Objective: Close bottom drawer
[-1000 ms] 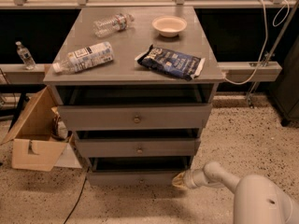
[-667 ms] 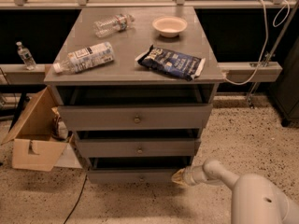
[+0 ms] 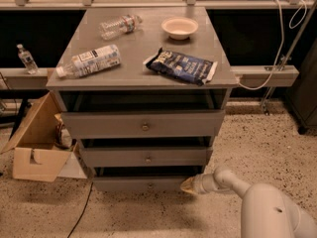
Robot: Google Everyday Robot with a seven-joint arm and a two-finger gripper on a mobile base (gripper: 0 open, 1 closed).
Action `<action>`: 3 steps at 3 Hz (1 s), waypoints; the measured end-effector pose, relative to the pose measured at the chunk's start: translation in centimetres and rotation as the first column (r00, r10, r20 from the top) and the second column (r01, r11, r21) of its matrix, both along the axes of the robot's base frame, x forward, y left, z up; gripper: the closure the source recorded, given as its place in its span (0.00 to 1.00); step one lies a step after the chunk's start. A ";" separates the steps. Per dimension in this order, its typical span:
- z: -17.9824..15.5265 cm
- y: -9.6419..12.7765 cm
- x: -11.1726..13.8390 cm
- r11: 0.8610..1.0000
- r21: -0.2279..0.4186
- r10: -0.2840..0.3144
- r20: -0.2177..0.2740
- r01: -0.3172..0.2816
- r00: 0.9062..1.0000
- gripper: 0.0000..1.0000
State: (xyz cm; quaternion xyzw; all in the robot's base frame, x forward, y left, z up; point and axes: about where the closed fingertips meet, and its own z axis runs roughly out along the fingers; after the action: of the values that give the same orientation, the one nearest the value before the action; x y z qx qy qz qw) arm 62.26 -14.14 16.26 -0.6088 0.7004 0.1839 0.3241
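Note:
The bottom drawer (image 3: 143,184) is the lowest of three grey drawers in the cabinet (image 3: 141,73). It has a low flat front with a small round knob, and a narrow dark gap shows above it. My gripper (image 3: 189,186) is low near the floor at the right end of the bottom drawer's front, touching or nearly touching it. My white arm (image 3: 257,207) reaches in from the lower right.
The middle drawer (image 3: 146,156) and top drawer (image 3: 143,124) stick out a little. On the cabinet top lie two plastic bottles (image 3: 89,61), a white bowl (image 3: 179,27) and a dark snack bag (image 3: 182,66). An open cardboard box (image 3: 37,143) stands on the speckled floor at the left.
The gripper stays against the right end of the bottom drawer's front; the drawer front looks slightly further in than before.

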 end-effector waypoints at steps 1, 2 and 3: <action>0.3 0.0 1.9 0.999 0.004 -0.048 -0.008 0.048 0.999 1.00; 0.3 0.0 1.8 0.999 0.004 -0.048 -0.008 0.048 0.999 1.00; 0.4 0.0 3.5 0.996 0.004 -0.087 -0.016 0.087 0.996 1.00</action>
State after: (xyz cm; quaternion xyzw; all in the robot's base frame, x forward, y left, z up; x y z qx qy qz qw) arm 65.80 -14.12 16.64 -0.5753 0.7285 0.1760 0.3275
